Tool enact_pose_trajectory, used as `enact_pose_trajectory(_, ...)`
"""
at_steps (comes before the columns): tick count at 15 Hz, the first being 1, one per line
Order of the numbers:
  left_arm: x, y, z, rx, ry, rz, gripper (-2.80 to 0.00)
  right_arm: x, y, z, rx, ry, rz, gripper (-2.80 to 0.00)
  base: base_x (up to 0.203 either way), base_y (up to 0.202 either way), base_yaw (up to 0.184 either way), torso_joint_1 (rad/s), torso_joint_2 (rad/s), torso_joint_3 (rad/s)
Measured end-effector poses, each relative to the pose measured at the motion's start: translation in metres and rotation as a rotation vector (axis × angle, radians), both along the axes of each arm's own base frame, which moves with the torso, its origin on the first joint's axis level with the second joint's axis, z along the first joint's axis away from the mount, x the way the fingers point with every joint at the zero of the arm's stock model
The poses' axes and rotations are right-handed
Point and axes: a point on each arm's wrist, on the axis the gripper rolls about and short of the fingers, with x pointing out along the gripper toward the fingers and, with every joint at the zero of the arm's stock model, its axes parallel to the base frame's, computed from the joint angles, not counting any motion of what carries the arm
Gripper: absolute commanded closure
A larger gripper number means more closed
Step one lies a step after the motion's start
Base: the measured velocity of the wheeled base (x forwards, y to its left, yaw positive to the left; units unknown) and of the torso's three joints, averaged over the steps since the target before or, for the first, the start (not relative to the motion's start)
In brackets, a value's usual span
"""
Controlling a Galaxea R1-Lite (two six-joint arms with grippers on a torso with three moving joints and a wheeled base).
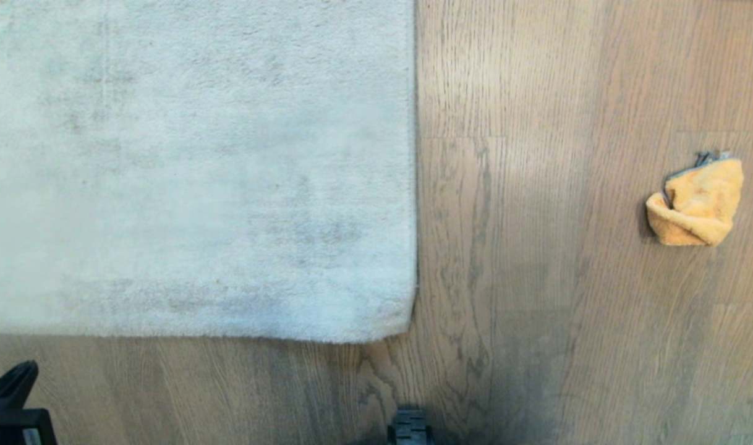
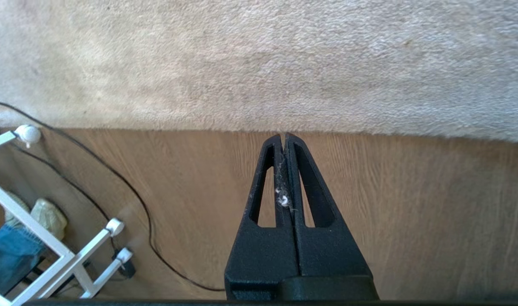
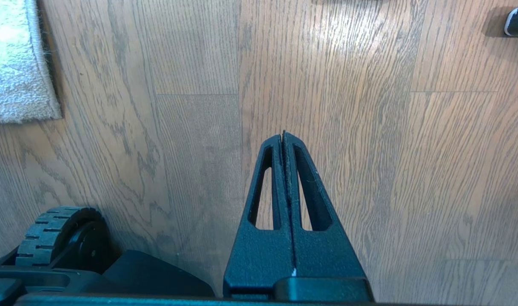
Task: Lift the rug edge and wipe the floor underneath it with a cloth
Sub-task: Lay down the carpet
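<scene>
Left gripper (image 2: 284, 137) fully closed, empty (lint between fingers), tip just short of rug edge (image 2: 259, 129). Cloth (image 1: 696, 203) well right of rug, bare floor (image 1: 537, 247) between.

Left gripper (image 2: 283, 137) and right gripper (image 3: 283, 135), jaws pressed together

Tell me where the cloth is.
In the head view the cloth lies crumpled on the floor at the robot's right, well clear of the rug edge.

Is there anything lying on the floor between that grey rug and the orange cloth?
No. In the head view, only bare floor separates the rug edge from the cloth.
</scene>
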Motion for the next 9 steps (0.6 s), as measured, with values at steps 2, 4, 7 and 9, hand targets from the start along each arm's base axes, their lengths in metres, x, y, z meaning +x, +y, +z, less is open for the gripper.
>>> enact_pose_trajectory(2,-0.002,-0.001,0.0,0.002,-0.005,-0.009,0.0,0.0,0.0,0.0,0.0,0.0,0.0,0.0,0.0,0.0,0.0,0.0,0.0,0.0)
enact_pose_trajectory(4,-0.003,-0.002,0.002,-0.033,-0.035,-0.034,0.0,0.0,0.0,0.0,0.0,0.0,0.0,0.0,0.0,0.0,0.0,0.0,0.0,0.0)
enact_pose_trajectory(7,-0.008,-0.005,0.002,-0.118,-0.068,-0.141,0.0,0.0,0.0,0.0,0.0,0.0,0.0,0.0,0.0,0.0,0.0,0.0,0.0,0.0)
enact_pose_trajectory(9,-0.014,-0.005,-0.001,-0.128,-0.054,-0.183,0.0,0.0,0.0,0.0,0.0,0.0,0.0,0.0,0.0,0.0,0.0,0.0,0.0,0.0)
